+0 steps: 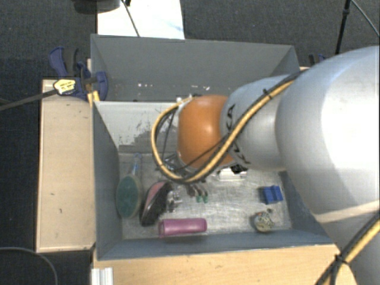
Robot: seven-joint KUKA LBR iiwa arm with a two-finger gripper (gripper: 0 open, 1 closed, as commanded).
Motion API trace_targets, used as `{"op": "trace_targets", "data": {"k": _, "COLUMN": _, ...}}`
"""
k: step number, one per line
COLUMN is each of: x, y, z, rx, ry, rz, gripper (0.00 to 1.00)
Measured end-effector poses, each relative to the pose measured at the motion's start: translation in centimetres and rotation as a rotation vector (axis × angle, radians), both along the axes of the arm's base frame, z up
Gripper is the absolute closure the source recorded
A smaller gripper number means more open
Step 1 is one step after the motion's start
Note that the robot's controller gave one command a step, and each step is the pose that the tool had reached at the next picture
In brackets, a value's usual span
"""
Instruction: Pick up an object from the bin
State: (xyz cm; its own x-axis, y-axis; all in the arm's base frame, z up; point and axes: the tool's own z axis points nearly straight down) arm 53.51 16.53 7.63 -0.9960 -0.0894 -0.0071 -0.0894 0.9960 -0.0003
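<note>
Because the orange cover (202,129) on the wrist sits right over it, I cannot tell if the gripper (191,190) is open or shut, and I see nothing held in it. The gripper hangs low over the floor of the bin (107,159).

Closest to the gripper, just beside it on the view's left, lies a dark rounded thing (154,202) with a pink top. Its long side runs on a slant, from up near the gripper down toward the front wall.

Below the gripper, near the front wall, a purple tube (182,225) lies flat, long side across the view. Farther left of the gripper than the dark rounded thing is a green oval thing (126,196). Well apart on the gripper's other side sit a blue block (270,195) and a small round thing (263,220).

I think the gripper would need to slide a little left and close across the dark rounded thing's short side.
</note>
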Motion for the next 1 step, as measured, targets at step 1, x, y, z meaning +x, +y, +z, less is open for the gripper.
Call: {"op": "trace_targets", "data": {"k": 1, "x": 0.94, "y": -1.92, "z": 14.90, "rx": 0.001, "ry": -0.002, "rz": 0.097, "gripper": 1.00}}
